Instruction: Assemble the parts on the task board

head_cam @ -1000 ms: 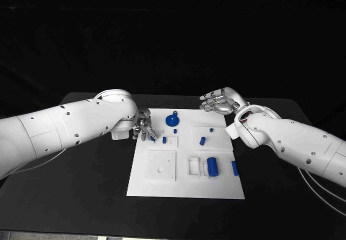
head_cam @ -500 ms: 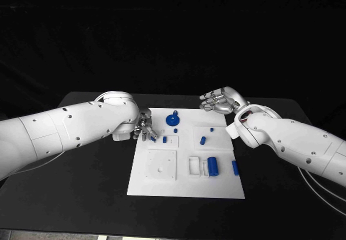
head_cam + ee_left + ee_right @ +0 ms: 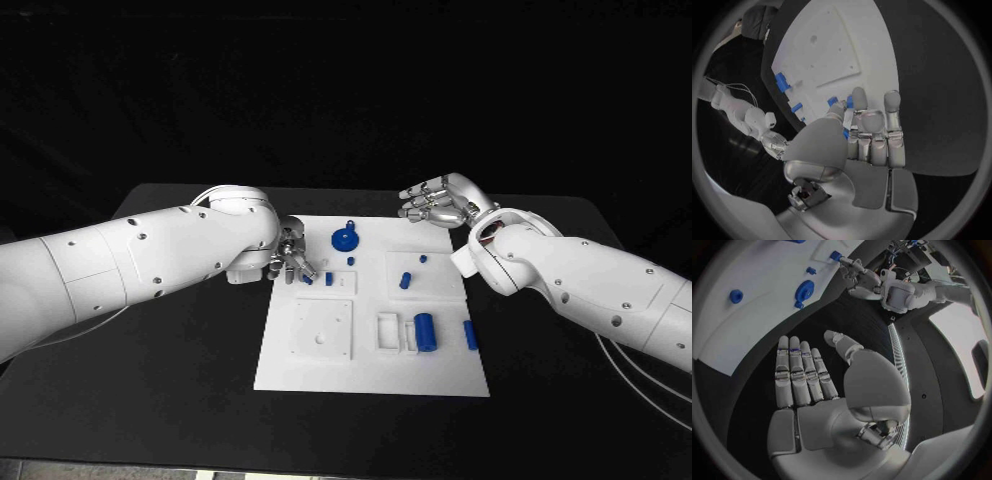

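Observation:
The white task board (image 3: 372,372) lies in the middle of the table. At its left edge, my left hand (image 3: 289,258) pinches a small blue part (image 3: 306,278) between thumb and fingertips, just above the board; the blue part (image 3: 845,134) shows between thumb and fingers in the left wrist view. My right hand (image 3: 440,200) hovers beyond the board's far right corner, fingers apart and straight, holding nothing. A round blue part (image 3: 346,240) stands near the far edge. A blue cylinder (image 3: 424,330) and a blue bar (image 3: 470,336) lie at the near right.
Small blue pegs (image 3: 405,282) stand in the raised white blocks mid-board. A square white block (image 3: 322,330) sits at the near left. The right wrist view shows my open right hand (image 3: 811,385), the board (image 3: 729,265) and the round blue part (image 3: 804,290).
My left arm has shifted slightly; its hand stays at the board's left edge with the blue part. The right hand has not moved.

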`<state>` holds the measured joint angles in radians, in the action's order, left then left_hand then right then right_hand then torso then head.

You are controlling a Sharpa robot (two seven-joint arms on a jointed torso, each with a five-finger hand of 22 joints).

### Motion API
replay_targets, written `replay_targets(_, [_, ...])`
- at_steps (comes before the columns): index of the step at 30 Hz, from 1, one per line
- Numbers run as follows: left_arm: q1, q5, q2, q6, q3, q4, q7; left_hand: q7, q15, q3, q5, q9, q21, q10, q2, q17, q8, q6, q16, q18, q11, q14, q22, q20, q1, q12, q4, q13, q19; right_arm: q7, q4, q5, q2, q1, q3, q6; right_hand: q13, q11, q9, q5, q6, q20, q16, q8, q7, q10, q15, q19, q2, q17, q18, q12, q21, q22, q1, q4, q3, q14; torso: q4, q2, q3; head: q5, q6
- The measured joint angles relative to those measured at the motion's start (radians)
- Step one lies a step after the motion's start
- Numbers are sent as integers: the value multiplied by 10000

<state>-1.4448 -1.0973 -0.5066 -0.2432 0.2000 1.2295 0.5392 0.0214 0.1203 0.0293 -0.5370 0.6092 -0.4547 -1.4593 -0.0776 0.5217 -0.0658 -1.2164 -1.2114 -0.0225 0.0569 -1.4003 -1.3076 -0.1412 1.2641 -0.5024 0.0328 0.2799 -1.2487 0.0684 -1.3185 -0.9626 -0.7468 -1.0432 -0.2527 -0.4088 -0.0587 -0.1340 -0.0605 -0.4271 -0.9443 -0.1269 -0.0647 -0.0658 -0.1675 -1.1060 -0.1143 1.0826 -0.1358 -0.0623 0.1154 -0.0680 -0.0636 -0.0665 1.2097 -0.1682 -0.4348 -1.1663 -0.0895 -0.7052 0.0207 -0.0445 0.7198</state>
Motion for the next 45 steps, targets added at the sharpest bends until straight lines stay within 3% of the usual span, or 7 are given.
replay_targets(45, [-8,-179,13,-198,15,60,59,-18,-8,82,-38,218,-72,0,-68,2,-10,-18,-38,0,0,23,3,0,-10,0,-83,-4,0,4,22,2,21,1,0,75,-1,0,-1,1,-1,1,0,0,1,0,-32,1,0,-3,0,0,0,-1,0,-43,42,34,1,0,3,-9,36])
